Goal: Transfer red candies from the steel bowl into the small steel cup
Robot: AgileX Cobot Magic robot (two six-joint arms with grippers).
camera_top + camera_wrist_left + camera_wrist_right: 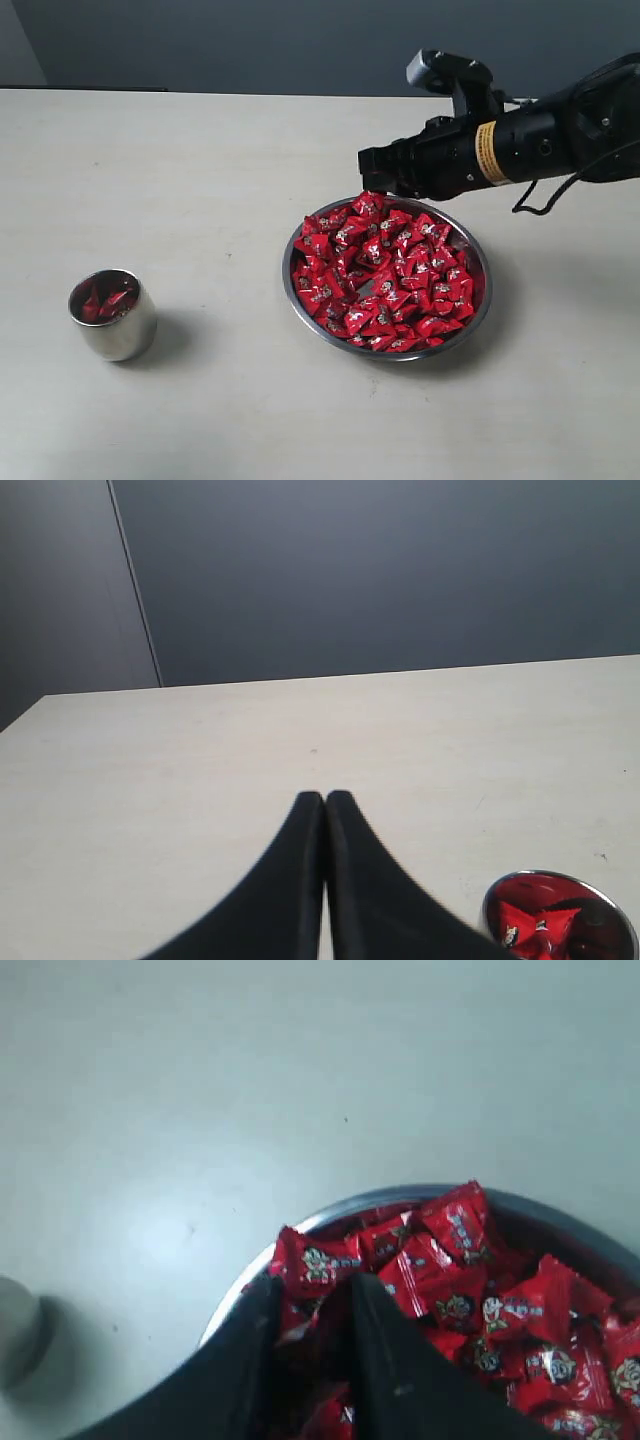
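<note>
Step in hand: lifting away – the right gripper (312,1295) is raised above the far edge of the steel bowl (287,278), tips clear of the heaped red candies (390,270).
Task's things: the bowl sits right of the middle of the desk (200,170), heaped full; the small steel cup (118,335) stands well apart to its left and already has a few candies inside.
Progress: judged early, since the bowl looks nearly full and the cup only partly so.
Right fingers (380,1360): parted narrowly, roughly a candy's width between them. They are up above the rim side of the heap, and a bit of red shows in the gap. A candy is most likely pinched.
Left gripper (325,802): fingers pressed together, holding nothing, raised over bare desk near the cup; not seen in the exterior view.
Next move calls for: a carry across to the cup – its mouth is small, so the release must be centred above it.
</note>
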